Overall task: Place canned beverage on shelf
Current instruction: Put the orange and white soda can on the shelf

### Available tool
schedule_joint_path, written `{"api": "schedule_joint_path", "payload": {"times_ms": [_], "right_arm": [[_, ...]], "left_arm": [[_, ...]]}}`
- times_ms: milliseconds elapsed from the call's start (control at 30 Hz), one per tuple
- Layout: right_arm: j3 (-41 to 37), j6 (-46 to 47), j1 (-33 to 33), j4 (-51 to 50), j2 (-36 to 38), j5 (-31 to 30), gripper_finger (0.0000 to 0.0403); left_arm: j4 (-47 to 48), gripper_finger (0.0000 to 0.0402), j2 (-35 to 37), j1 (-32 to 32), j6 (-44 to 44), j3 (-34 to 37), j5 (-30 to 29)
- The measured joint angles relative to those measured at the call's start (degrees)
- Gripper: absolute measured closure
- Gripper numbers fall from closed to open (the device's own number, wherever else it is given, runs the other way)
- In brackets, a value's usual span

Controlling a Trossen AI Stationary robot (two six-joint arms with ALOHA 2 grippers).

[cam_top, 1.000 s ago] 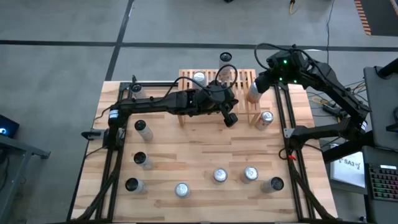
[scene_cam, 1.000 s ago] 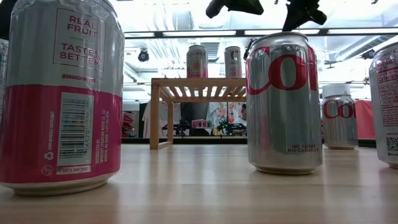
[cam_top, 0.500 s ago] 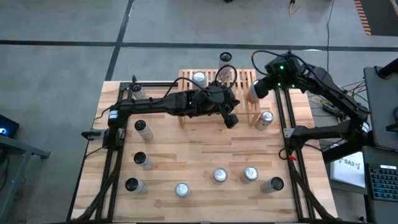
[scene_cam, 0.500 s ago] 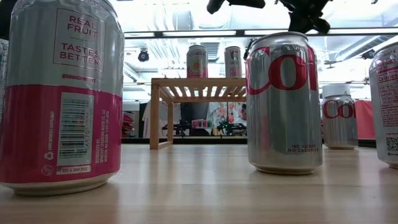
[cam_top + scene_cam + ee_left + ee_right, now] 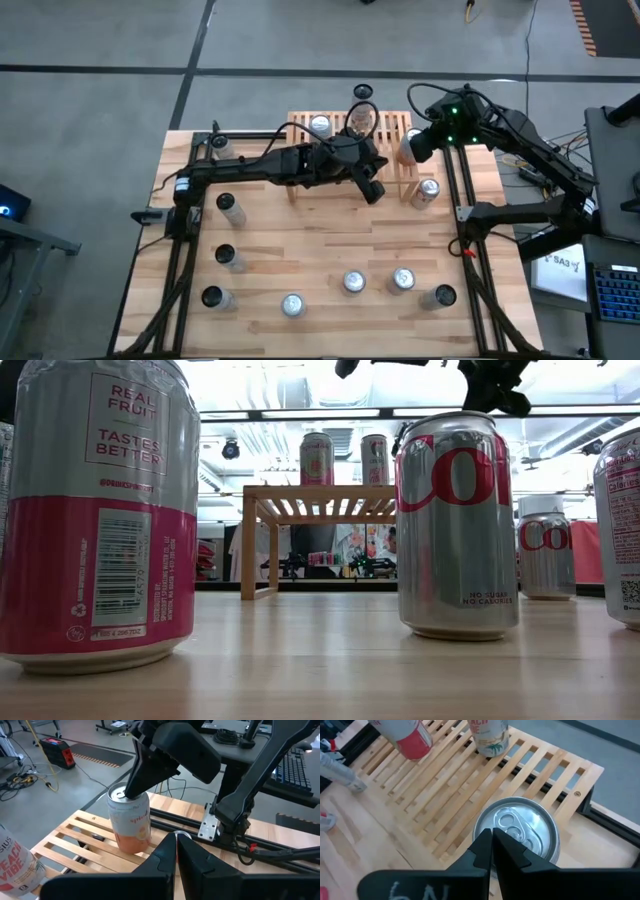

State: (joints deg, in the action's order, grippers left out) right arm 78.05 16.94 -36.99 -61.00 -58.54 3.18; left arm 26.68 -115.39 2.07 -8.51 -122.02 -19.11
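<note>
Hovering with fingers together, the right claw [image 5: 491, 851] sits just above a can [image 5: 516, 836] on the shelf [image 5: 445, 780].

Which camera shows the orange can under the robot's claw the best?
The left wrist view. There the whole orange can stands on the shelf, with the right gripper at its top. The right wrist view shows only its top, the high view a small pale spot, and the low view doesn't clearly show it.

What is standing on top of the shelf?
Three cans show on the shelf: a peach can under the shut right pincer, a Peach Vibe can and a red-banded can. The left arm covers part of the slats.
</note>
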Motion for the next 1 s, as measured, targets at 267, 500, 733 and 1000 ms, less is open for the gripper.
{"api": "schedule_joint_path", "payload": {"times_ms": [267,500,733,1000], "right_arm": [[-1.14,0.03,-0.02,-0.22,0.84,2.43,0.0394],[-1.28,1.50,0.00,-0.36,2.16,4.52,0.0394],[-1.28,-0.45,-0.15,0.51,1.28,4.33,0.0394],[-0.28,-1.03,-0.15,3.47,0.98,4.18,0.0394]], "left_arm": [[-0.16,0.0402,0.00,0.00,0.02,0.00,0.00],[-0.16,0.0402,0.00,0.00,0.04,0.00,0.00],[-0.21,0.0402,0.00,0.00,0.38,0.02,0.00],[-0.35,0.0402,0.00,0.00,0.50,0.02,0.00]]}}
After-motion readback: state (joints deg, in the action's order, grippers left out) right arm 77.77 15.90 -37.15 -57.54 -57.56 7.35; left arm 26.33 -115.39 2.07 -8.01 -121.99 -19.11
